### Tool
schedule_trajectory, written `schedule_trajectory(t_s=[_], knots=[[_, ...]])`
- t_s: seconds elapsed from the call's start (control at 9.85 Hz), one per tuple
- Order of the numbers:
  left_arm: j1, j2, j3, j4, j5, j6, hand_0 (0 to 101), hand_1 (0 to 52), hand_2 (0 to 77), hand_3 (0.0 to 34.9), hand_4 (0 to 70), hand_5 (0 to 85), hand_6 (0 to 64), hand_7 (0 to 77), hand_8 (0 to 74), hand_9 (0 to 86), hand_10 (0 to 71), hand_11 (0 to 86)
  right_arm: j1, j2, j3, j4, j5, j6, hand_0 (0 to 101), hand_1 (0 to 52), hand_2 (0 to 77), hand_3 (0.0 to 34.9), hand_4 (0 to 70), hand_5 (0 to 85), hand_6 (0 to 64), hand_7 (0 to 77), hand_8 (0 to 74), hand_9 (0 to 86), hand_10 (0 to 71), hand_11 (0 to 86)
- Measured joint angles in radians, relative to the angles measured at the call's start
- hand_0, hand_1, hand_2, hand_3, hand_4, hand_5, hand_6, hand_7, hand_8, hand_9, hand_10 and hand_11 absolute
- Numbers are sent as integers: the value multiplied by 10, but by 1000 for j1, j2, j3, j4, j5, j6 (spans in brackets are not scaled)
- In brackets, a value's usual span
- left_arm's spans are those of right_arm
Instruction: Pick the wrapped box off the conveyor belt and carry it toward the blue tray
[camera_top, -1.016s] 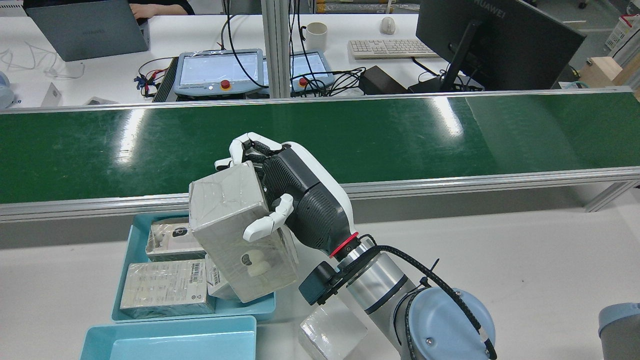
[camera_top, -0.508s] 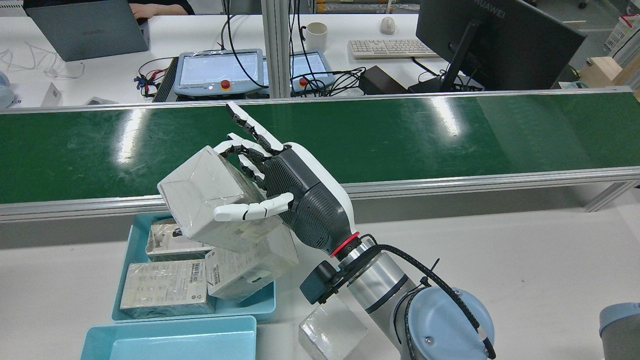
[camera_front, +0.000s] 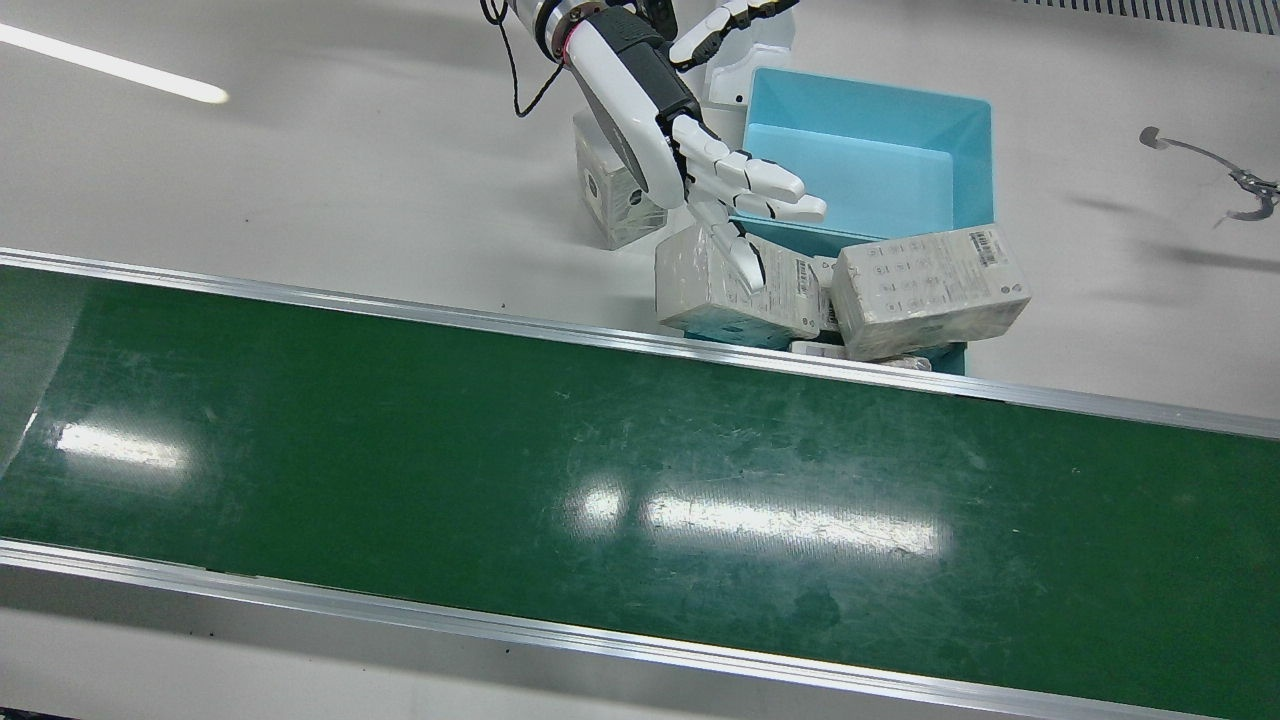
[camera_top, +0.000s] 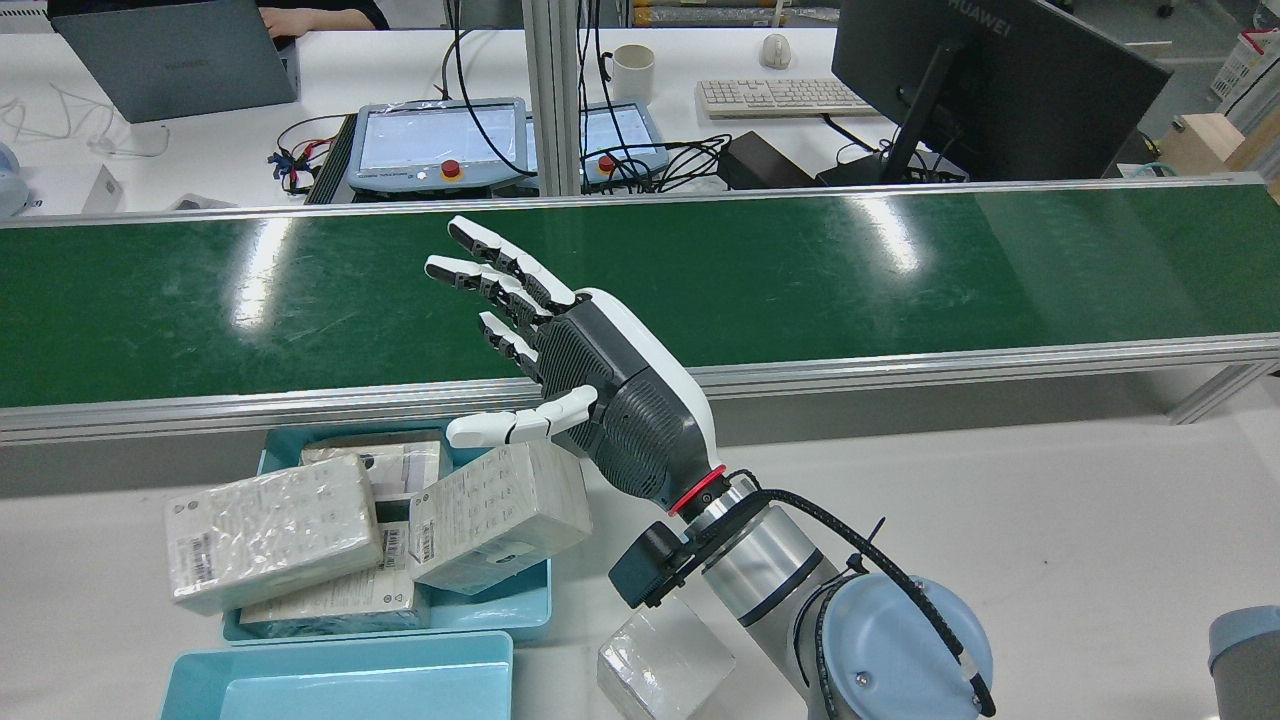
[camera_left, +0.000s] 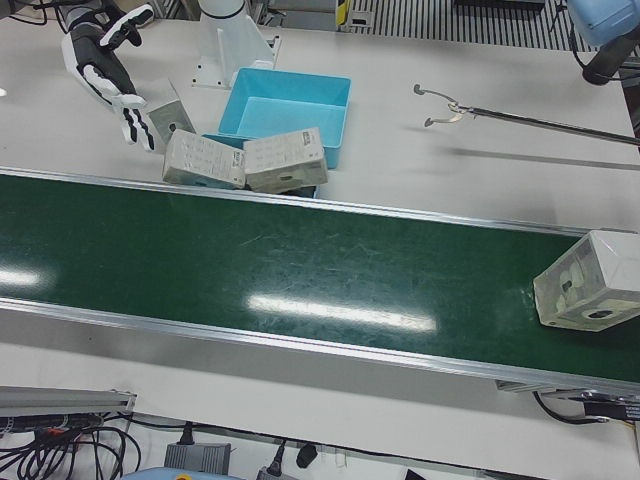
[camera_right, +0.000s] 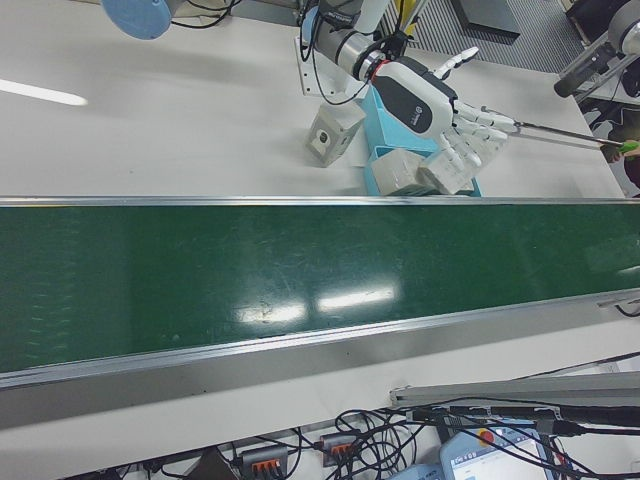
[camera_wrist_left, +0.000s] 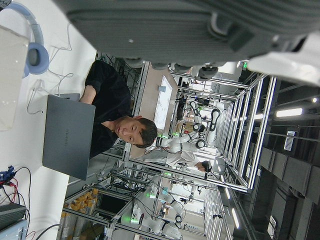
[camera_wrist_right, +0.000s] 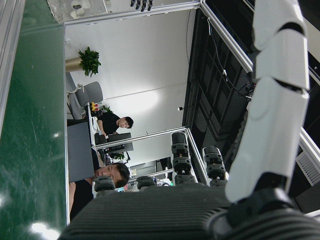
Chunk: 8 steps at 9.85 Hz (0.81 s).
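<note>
My right hand (camera_top: 590, 400) hovers open above the near rail of the green conveyor belt (camera_top: 800, 280), fingers spread and holding nothing. The wrapped box (camera_top: 265, 530) lies flat on top of other boxes in the blue tray (camera_top: 500, 610), hanging out over the tray's left rim. In the front view this box (camera_front: 930, 290) lies just right of the right hand (camera_front: 690, 150). A second wrapped box (camera_left: 590, 290) sits on the belt's far end. The left hand view shows a dark palm edge (camera_wrist_left: 165, 25) and a man at a laptop.
An empty blue tray (camera_top: 340, 680) stands against the loaded one. Another wrapped box (camera_top: 665, 665) stands on the table under my right forearm. A thin reacher tool (camera_left: 450, 105) pokes in over the table. Monitors, pendants and a laptop sit beyond the belt.
The right hand has opened its fingers and let go of the wrapped box. The box dropped down and to the left onto the boxes in the blue tray.
</note>
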Motion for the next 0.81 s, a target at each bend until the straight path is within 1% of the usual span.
schedule_trajectory(t_s=[0.1, 0.2, 0.3, 0.41, 0.51, 0.61, 0.71, 0.81], knots=[[0, 0, 0, 0, 0, 0, 0, 0, 5, 0, 0, 11, 0, 0, 0, 0, 0, 0, 7, -6, 0, -3, -2, 6, 457, 109, 158, 206, 49, 109, 38, 158, 0, 44, 16, 27], [0, 0, 0, 0, 0, 0, 0, 0, 11, 0, 0, 11, 0, 0, 0, 0, 0, 0, 27, -14, 3, -13, -10, 9, 456, 115, 153, 174, 60, 153, 44, 153, 0, 44, 22, 33], [0, 0, 0, 0, 0, 0, 0, 0, 11, 0, 0, 11, 0, 0, 0, 0, 0, 0, 70, -23, 6, -44, -38, 12, 456, 115, 153, 143, 54, 169, 44, 158, 16, 54, 22, 27], [0, 0, 0, 0, 0, 0, 0, 0, 11, 0, 0, 11, 0, 0, 0, 0, 0, 0, 140, -30, 2, -96, -92, 13, 456, 115, 153, 143, 54, 169, 44, 158, 16, 54, 22, 27], [0, 0, 0, 0, 0, 0, 0, 0, 5, 0, 0, 11, 0, 0, 0, 0, 5, 0, 227, -36, -9, -159, -162, 14, 455, 125, 158, 119, 54, 207, 55, 175, 16, 60, 0, 38], [0, 0, 0, 0, 0, 0, 0, 0, 5, 0, 0, 11, 0, 0, 0, 0, 5, 0, 309, -41, -32, -206, -228, 15, 467, 164, 175, 94, 76, 251, 55, 175, 16, 60, 0, 38], [0, 0, 0, 0, 0, 0, 0, 0, 11, 0, 0, 5, 0, 0, 0, 0, 5, 0, 393, -44, -75, -237, -297, 16, 482, 164, 175, 84, 76, 251, 71, 196, 16, 60, 5, 33], [0, 0, 0, 0, 0, 0, 0, 0, 11, 0, 0, 11, 0, 0, 0, 0, 5, 0, 459, -44, -121, -254, -359, 17, 482, 164, 175, 84, 76, 251, 71, 196, 16, 60, 5, 33]])
